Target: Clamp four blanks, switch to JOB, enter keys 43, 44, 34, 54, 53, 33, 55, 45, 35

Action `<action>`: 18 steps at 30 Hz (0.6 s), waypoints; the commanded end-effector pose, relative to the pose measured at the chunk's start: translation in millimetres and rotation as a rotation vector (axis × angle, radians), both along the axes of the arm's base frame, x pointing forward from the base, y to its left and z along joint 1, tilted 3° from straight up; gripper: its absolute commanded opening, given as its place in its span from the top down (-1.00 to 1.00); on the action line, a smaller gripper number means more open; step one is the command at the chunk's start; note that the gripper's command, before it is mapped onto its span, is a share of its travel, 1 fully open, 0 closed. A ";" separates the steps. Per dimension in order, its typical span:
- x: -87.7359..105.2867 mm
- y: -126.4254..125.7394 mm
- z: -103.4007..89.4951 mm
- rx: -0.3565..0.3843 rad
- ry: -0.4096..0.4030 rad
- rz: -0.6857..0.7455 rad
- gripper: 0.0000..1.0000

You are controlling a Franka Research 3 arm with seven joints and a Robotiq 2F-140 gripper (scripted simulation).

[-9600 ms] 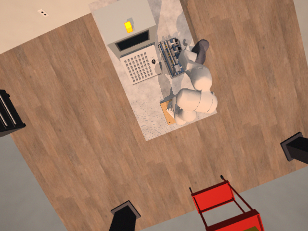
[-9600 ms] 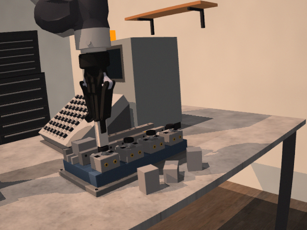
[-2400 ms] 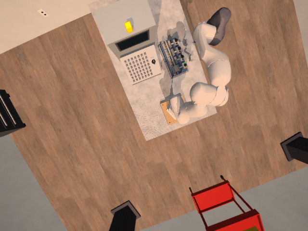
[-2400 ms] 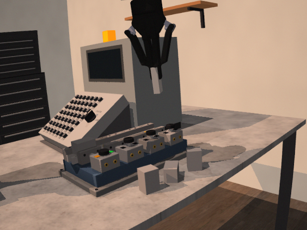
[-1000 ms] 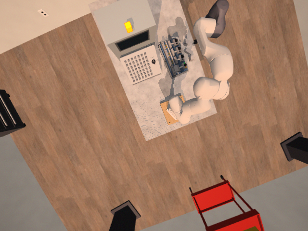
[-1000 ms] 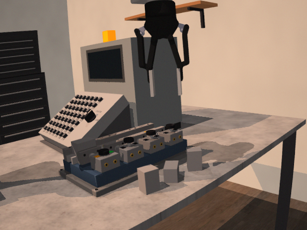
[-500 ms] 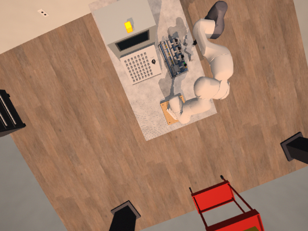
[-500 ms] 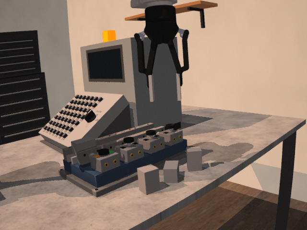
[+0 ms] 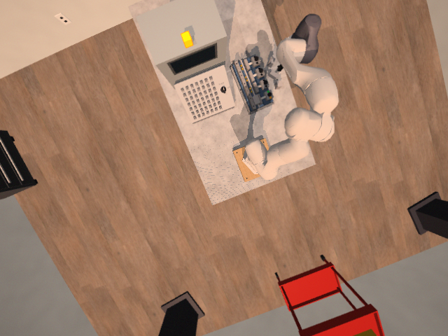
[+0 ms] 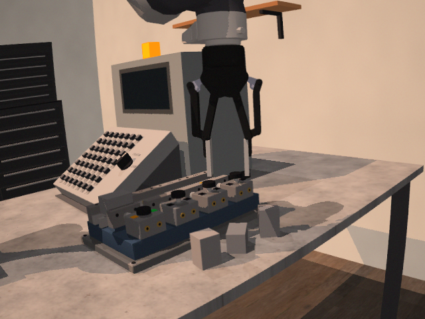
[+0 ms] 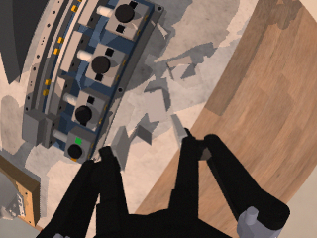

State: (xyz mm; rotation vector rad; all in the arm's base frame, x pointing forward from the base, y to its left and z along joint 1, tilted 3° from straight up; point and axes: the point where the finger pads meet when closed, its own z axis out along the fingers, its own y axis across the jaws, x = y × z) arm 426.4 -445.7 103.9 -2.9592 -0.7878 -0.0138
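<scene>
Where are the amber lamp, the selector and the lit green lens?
Amber lamp (image 9: 187,38) (image 10: 151,50): top and exterior views, on its body.
Selector (image 9: 223,89) (image 10: 125,161): top and exterior, on its black knob.
Green lens (image 10: 154,210) (image 11: 78,141): exterior and wrist, on its lit face.

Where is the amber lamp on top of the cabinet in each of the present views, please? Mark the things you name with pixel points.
Top view: the amber lamp (image 9: 186,38) (image 10: 151,50) is in the upper part, left of centre.
Exterior view: upper left, on the grey cabinet (image 9: 177,26) (image 10: 219,113), above its dark screen (image 9: 193,58) (image 10: 146,87).
Wrist view: the lamp is not in it.
Shared landmark: the row of four vise stations (image 9: 253,82) (image 10: 180,211) (image 11: 101,64).
</scene>
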 end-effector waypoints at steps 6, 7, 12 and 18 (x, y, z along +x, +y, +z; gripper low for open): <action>5.9 -3.7 -35.5 -0.020 -0.014 -0.019 0.20; 6.0 -3.4 -40.7 -0.020 -0.014 -0.019 0.20; 6.1 -2.1 -64.0 -0.020 -0.014 -0.019 0.20; 6.2 -1.1 -82.0 -0.020 -0.014 -0.019 0.20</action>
